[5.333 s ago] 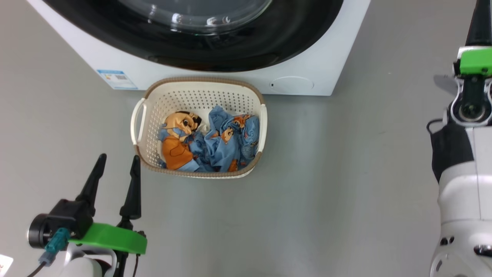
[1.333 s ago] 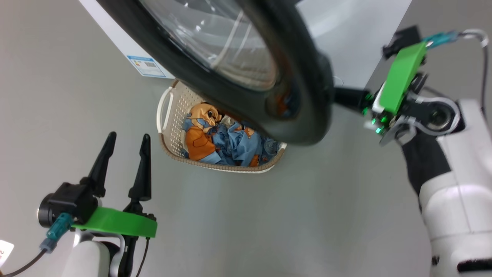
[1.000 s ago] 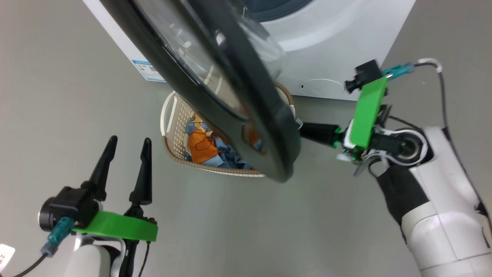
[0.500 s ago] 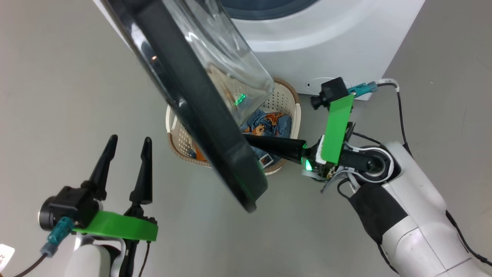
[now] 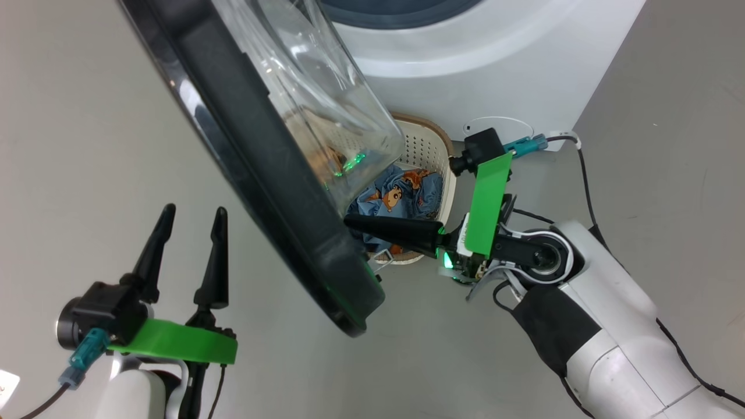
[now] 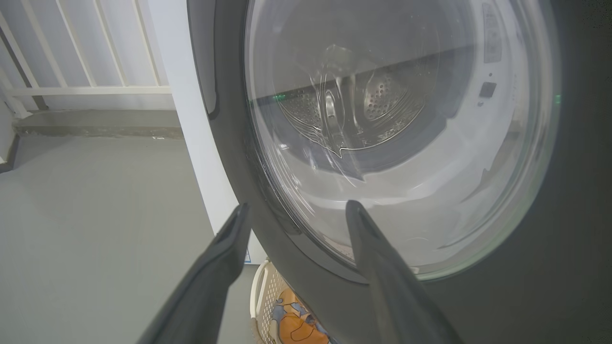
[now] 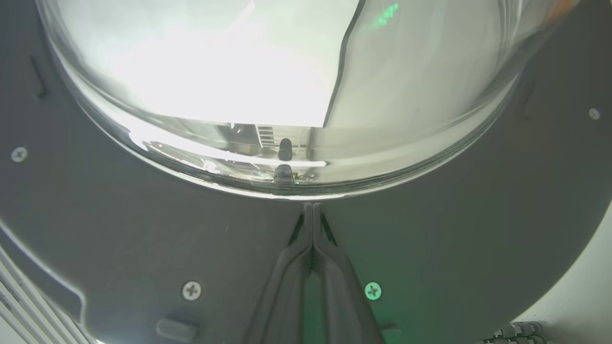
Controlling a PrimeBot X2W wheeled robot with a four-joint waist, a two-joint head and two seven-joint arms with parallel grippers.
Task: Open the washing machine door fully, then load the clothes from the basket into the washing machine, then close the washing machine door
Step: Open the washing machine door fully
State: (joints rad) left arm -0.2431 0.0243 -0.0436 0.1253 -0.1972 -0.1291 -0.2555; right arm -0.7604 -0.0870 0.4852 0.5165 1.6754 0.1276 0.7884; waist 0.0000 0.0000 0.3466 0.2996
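Opening step: right gripper (image 5: 349,220), fingers pressed together, rests against the inner face of the round black-rimmed glass washing machine door (image 5: 263,174). Left gripper (image 5: 194,210) hangs spread, empty. Next, likely swing it wider.

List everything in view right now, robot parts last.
washing machine: one, white, top of head view
washing machine door: one, black rim, clear glass, swung open above the basket
basket: one, cream, brown rim, floor before the machine
clothes: heap, light blue with orange figures, in the basket
railing: one, white, background of left wrist view
left gripper: one, dark, open, lower left
right gripper: one, dark, shut, tips at door's inner face
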